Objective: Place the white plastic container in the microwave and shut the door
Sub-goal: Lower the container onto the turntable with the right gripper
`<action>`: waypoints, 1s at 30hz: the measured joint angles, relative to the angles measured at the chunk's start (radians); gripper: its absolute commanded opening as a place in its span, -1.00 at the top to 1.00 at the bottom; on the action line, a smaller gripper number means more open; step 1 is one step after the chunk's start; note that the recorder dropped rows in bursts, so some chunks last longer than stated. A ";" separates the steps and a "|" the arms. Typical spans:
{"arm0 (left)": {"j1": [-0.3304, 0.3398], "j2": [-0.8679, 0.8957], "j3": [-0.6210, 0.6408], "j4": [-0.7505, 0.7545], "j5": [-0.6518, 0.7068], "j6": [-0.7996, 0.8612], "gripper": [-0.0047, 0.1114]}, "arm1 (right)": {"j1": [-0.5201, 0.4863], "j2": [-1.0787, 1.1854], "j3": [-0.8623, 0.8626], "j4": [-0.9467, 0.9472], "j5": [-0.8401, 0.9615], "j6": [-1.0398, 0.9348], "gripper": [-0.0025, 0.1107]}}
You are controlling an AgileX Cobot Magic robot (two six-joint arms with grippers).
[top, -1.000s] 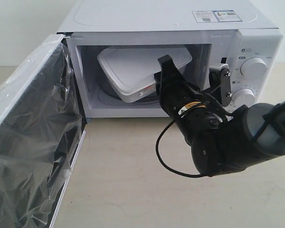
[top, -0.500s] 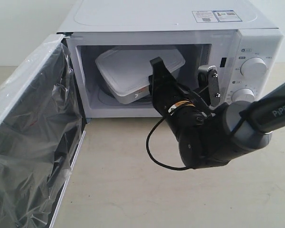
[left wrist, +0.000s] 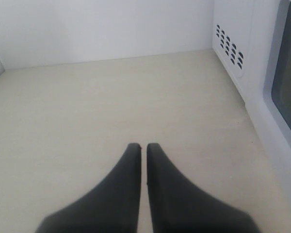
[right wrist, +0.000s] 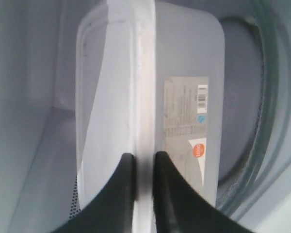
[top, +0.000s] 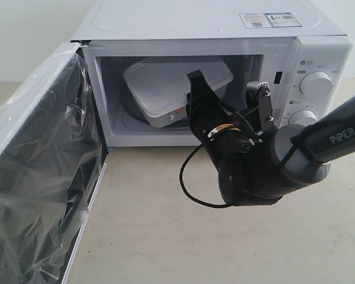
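Note:
The white plastic container (top: 165, 89) is tilted inside the open microwave (top: 225, 23), above the glass turntable (right wrist: 262, 97). My right gripper (top: 196, 94) reaches into the cavity and is shut on the container's rim (right wrist: 144, 97). In the right wrist view the gripper (right wrist: 144, 158) pinches that rim, with the red-and-white label (right wrist: 186, 116) beside it. The door (top: 41, 165) stands wide open at the left, covered in crinkled film. My left gripper (left wrist: 143, 145) is shut on nothing, over bare table beside the microwave's vented side (left wrist: 229, 43); it is out of the exterior view.
Two round knobs (top: 315, 84) sit on the microwave's right panel, close to the right arm's wrist. A black cable (top: 192, 189) loops below the arm. The beige table (top: 165, 236) stretches in front. The door's window edge (left wrist: 288, 82) shows in the left wrist view.
The right arm has pushed left and deeper toward the cavity with the container in its grip; the container shifted left, then slightly back right. The door has not moved.

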 measured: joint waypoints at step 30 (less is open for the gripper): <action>0.000 0.000 0.000 0.000 0.000 0.000 0.84 | -0.002 0.000 -0.033 0.019 0.045 -0.046 0.96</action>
